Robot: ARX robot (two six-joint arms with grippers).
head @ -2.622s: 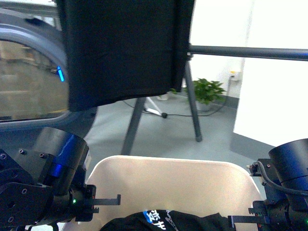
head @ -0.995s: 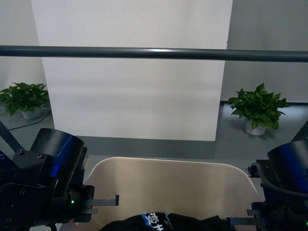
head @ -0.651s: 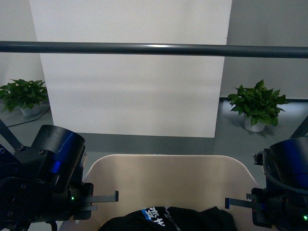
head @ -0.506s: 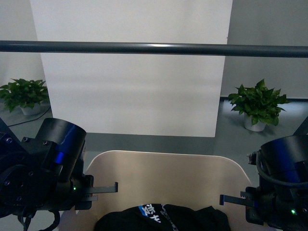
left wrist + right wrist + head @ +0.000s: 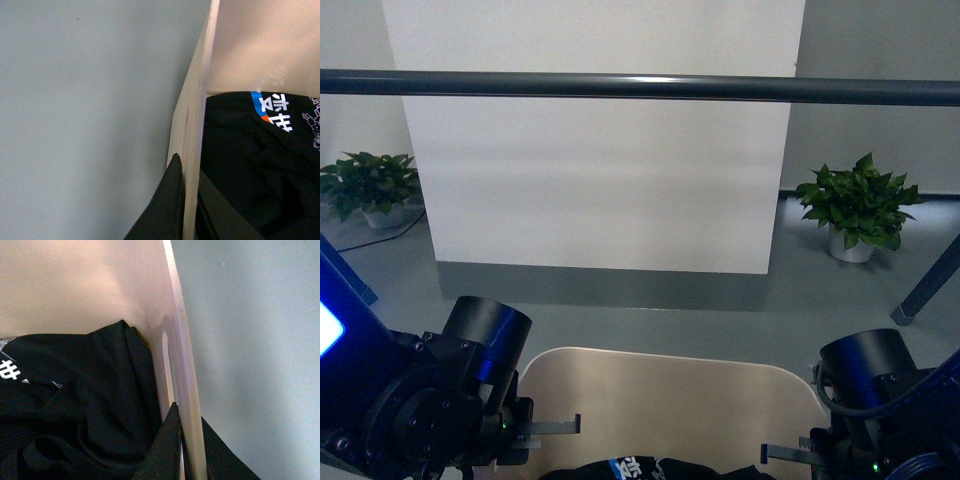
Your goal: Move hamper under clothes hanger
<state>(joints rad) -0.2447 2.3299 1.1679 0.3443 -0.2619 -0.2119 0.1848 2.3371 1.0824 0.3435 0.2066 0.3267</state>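
Right now the hamper (image 5: pixel 670 400) sits low and near in the front view, between the two arms, with its beige far wall and rounded corners showing above a black garment (image 5: pixel 650 468) that lies inside it. The left hand (image 5: pixel 548 428) is at the hamper's left side and the right hand (image 5: pixel 790 455) at its right side. In the left wrist view the left hand (image 5: pixel 189 200) straddles the rolled rim (image 5: pixel 192 145), one dark finger outside the wall and the other inside against the cloth, so it is clamped on the hamper. The right wrist view shows the same on the other side: the right hand (image 5: pixel 192 450) has one finger inside, beside an oval cut-out handle (image 5: pixel 166 365), and one outside, closed on the rim (image 5: pixel 181 355). The garment (image 5: pixel 260 165) carries a blue, white and orange print, and it is bunched against the wall by the right hand (image 5: pixel 75 405). The clothes hanger (image 5: pixel 640 86) shows as a long dark grey bar running level across the whole front view, high above the hamper; one angled leg (image 5: pixel 925 295) comes down at the far right. Whether the hamper lies straight below the bar cannot be told. Beyond stand a white panel (image 5: pixel 600 170), a grey floor (image 5: pixel 650 320), and two potted plants, one far left (image 5: pixel 370 185) and one far right (image 5: pixel 860 205).
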